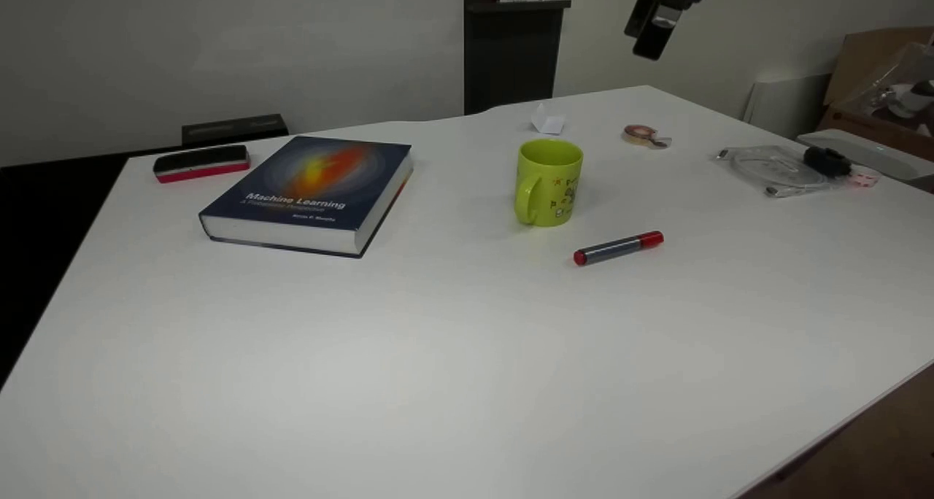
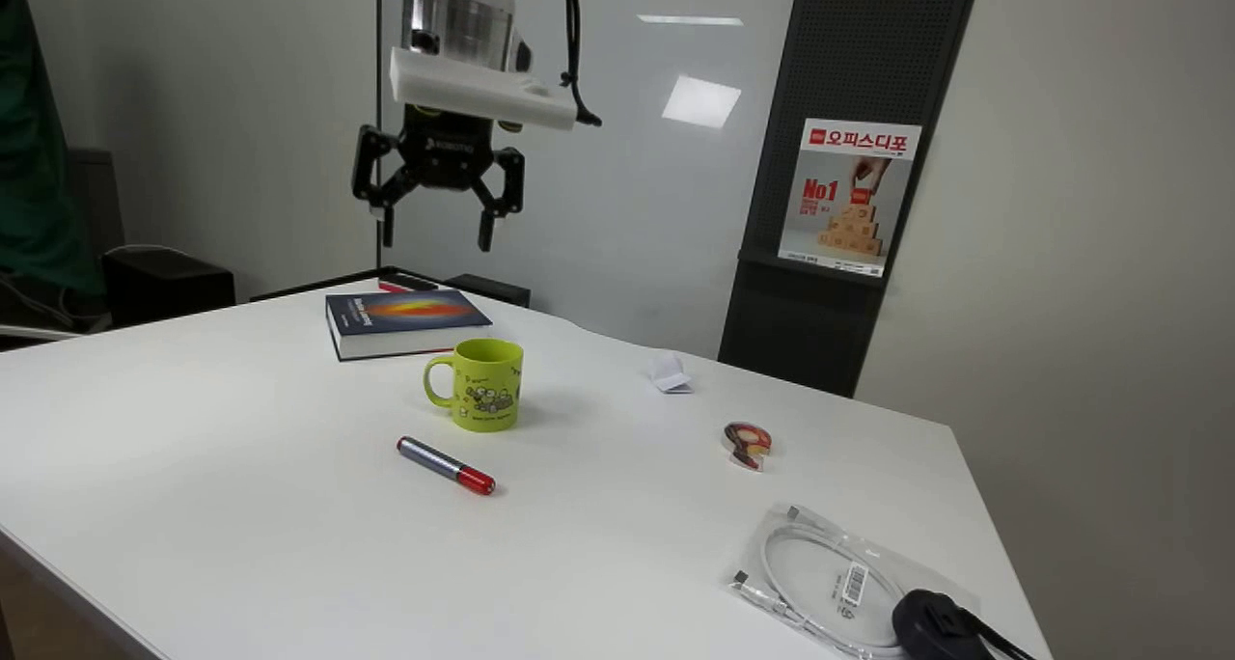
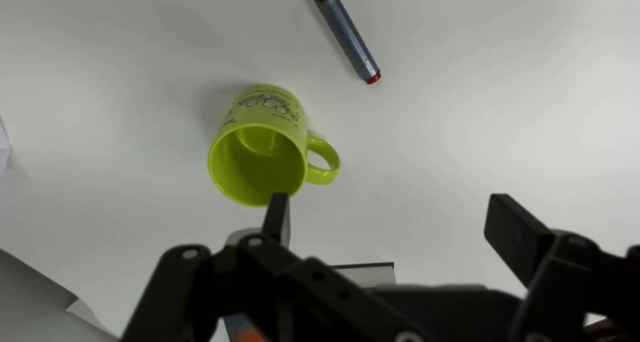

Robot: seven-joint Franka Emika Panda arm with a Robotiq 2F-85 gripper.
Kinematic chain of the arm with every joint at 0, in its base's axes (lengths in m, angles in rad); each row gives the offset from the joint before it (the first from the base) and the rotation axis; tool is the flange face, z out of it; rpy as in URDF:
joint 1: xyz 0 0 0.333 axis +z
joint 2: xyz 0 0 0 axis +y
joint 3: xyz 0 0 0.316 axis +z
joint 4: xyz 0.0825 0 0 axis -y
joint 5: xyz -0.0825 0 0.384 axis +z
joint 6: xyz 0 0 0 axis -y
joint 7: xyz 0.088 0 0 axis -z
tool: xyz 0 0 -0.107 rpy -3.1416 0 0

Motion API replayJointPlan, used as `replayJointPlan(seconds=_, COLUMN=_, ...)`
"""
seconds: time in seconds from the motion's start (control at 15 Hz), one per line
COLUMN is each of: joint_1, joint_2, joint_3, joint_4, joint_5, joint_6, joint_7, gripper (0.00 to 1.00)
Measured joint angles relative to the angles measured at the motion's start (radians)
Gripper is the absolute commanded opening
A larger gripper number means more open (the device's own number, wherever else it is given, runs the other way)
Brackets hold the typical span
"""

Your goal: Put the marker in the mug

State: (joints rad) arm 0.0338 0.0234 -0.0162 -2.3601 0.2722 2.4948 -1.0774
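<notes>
Marker (image 3: 346, 33) is cropped only in wrist view.

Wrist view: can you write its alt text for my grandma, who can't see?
An empty green mug stands on a white table, seen from above. A marker lies apart from it, one end cut off by the top edge. Black fingers below stand apart, holding nothing.
</notes>
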Motion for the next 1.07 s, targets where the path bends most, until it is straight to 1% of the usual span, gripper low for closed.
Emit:
replayJointPlan(seconds=0.13, joint_1=-0.004, joint_2=0.011, joint_3=0.0, joint_4=-0.006, joint_5=-0.002, joint_6=-0.023, joint_7=-0.038, gripper=1.0)
replayJointPlan(seconds=0.4, joint_1=-0.005, joint_2=0.012, joint_3=0.003, joint_4=-0.007, joint_5=-0.024, joint_6=-0.017, joint_7=-0.058, gripper=1.0)
replayJointPlan(seconds=0.73, joint_1=-0.004, joint_2=0.038, joint_3=0.013, joint_4=-0.045, joint_5=-0.176, joint_6=0.09, joint_7=-0.086, gripper=1.0)
replayJointPlan(seconds=0.87, joint_1=-0.004, joint_2=0.056, joint_3=0.017, joint_4=-0.068, joint_5=-0.203, joint_6=0.131, joint_7=-0.087, gripper=1.0)
replayJointPlan(seconds=1.07, joint_1=-0.006, joint_2=0.07, joint_3=0.022, joint_4=-0.107, joint_5=-0.207, joint_6=0.169, joint_7=-0.095, gripper=1.0)
